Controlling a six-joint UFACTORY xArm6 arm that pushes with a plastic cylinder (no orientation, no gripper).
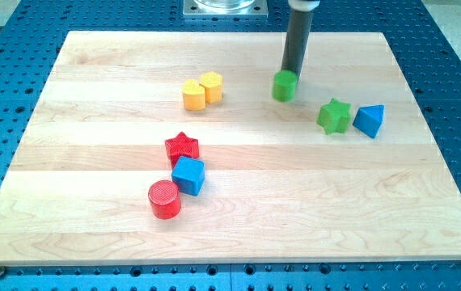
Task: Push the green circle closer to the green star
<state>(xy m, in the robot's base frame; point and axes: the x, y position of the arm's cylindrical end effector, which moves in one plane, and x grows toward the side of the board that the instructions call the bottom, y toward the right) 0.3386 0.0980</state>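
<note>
The green circle [285,86] lies on the wooden board in the upper middle of the view. The green star [334,116] lies to its lower right, about a block's width away. My tip [289,73] touches the top edge of the green circle, just above it in the view. The dark rod rises from there to the view's top edge.
A blue triangle [370,120] sits just right of the green star. A yellow heart [193,94] and a yellow hexagon [211,86] sit left of the circle. A red star [182,147], a blue cube [188,175] and a red circle [164,200] cluster at lower left.
</note>
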